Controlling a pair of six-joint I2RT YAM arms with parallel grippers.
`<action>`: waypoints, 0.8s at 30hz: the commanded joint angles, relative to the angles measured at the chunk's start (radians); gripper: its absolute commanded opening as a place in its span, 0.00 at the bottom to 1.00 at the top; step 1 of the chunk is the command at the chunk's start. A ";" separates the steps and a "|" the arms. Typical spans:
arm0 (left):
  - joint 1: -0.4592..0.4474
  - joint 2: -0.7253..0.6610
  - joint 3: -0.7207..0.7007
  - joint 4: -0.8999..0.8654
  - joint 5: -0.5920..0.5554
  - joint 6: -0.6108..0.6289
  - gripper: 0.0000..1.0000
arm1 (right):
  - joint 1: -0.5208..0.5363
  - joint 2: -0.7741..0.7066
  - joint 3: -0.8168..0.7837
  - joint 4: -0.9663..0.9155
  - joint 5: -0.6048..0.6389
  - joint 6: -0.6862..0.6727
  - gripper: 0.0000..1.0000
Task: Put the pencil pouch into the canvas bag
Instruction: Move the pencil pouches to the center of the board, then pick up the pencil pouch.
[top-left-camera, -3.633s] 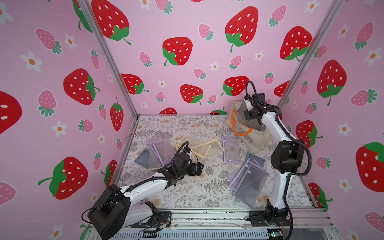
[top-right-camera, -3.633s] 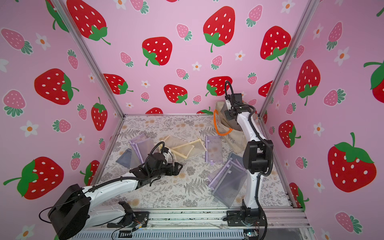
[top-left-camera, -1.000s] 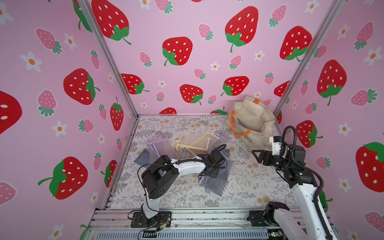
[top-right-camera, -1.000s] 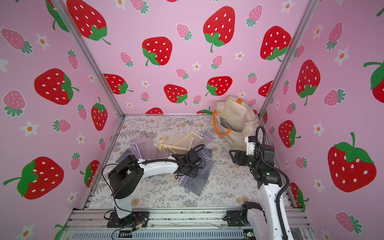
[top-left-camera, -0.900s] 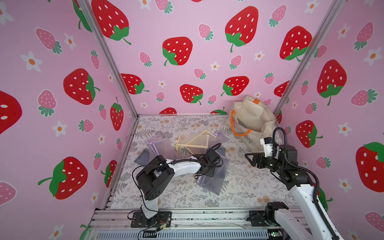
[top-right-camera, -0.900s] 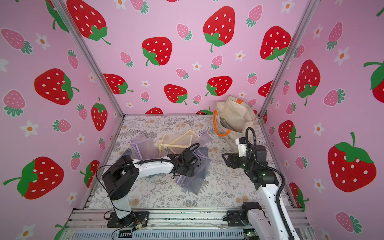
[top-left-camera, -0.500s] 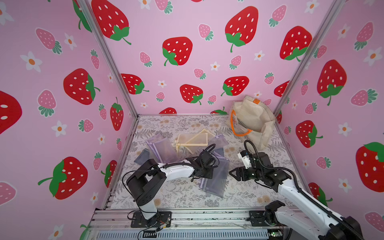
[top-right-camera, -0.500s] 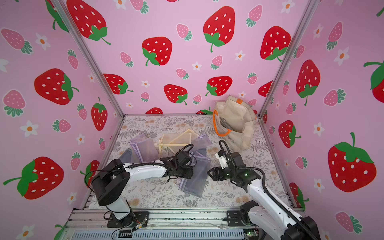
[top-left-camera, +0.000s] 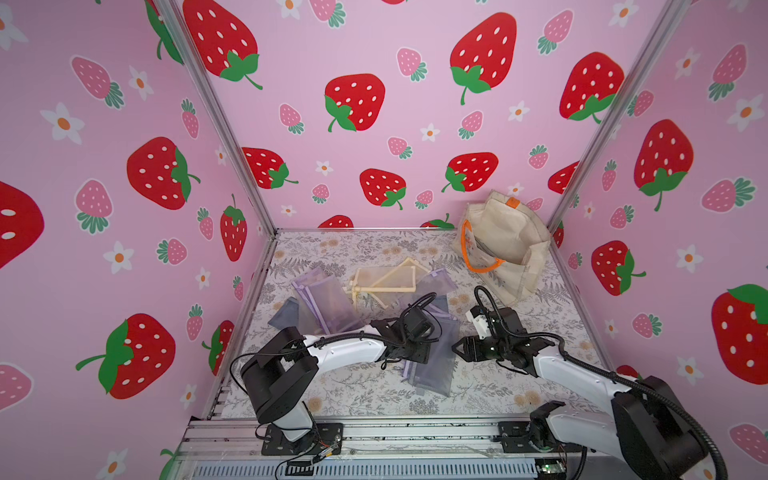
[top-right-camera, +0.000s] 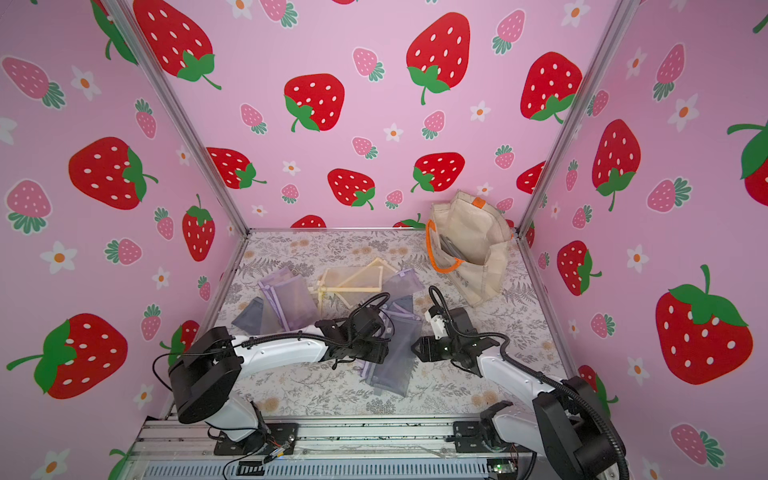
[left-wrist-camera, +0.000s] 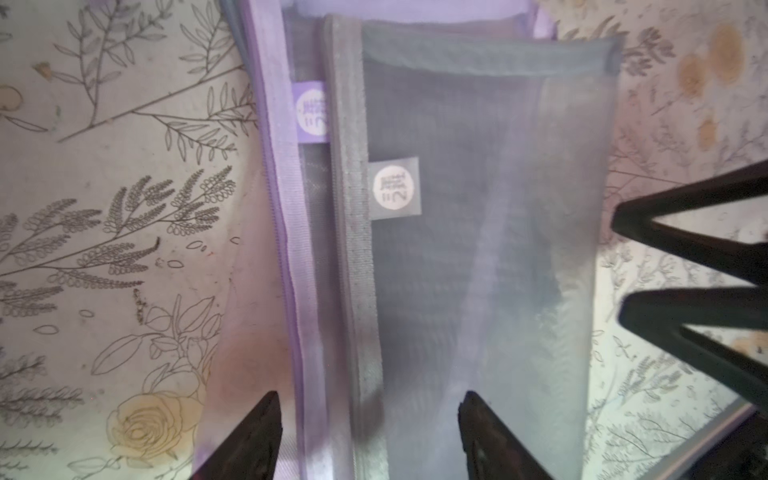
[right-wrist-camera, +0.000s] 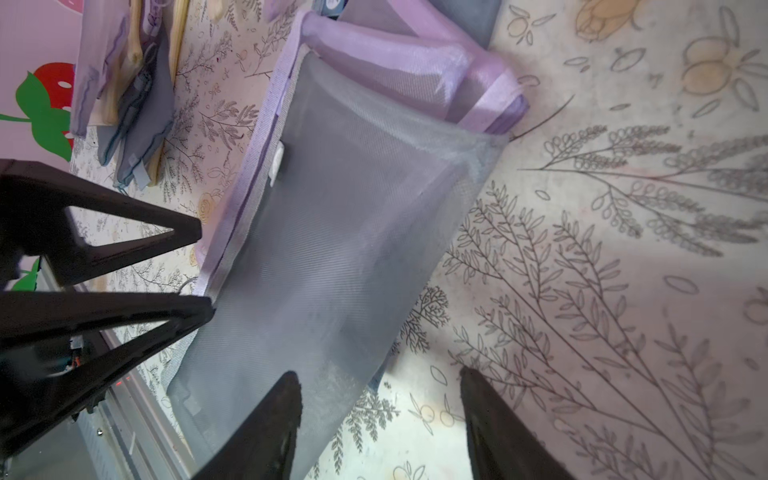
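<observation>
Midway along the desk's front edge, left fingers (left-wrist-camera: 249, 440) and right fingers (right-wrist-camera: 270, 424) are hanging parted, gripping nothing, over the grey pencil pouch (top-left-camera: 432, 361) lying on a purple pouch (left-wrist-camera: 278, 187), canvas bag (top-left-camera: 505, 232) standing at the far right corner, likely needing a pinch on the grey layer alone.

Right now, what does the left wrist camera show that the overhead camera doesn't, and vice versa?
Only the left wrist view: the small round-logo label sewn on the grey mesh pouch, and a lilac label on the lilac pouch beneath. Only a top view: the canvas bag in the far corner, the cream pouches, and both whole arms. Both: the grey mesh pouch, the floral table cover, and the left gripper and right gripper, jaws apart, at that pouch.
</observation>
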 joint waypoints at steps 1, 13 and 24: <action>-0.001 0.000 0.060 -0.055 -0.049 0.022 0.65 | 0.008 0.028 -0.020 0.090 -0.031 0.023 0.59; 0.042 0.055 0.031 0.065 0.060 0.024 0.55 | 0.010 0.059 -0.063 0.197 -0.070 0.051 0.55; 0.055 0.099 -0.007 0.156 0.121 -0.010 0.50 | 0.011 0.128 -0.070 0.267 -0.082 0.071 0.53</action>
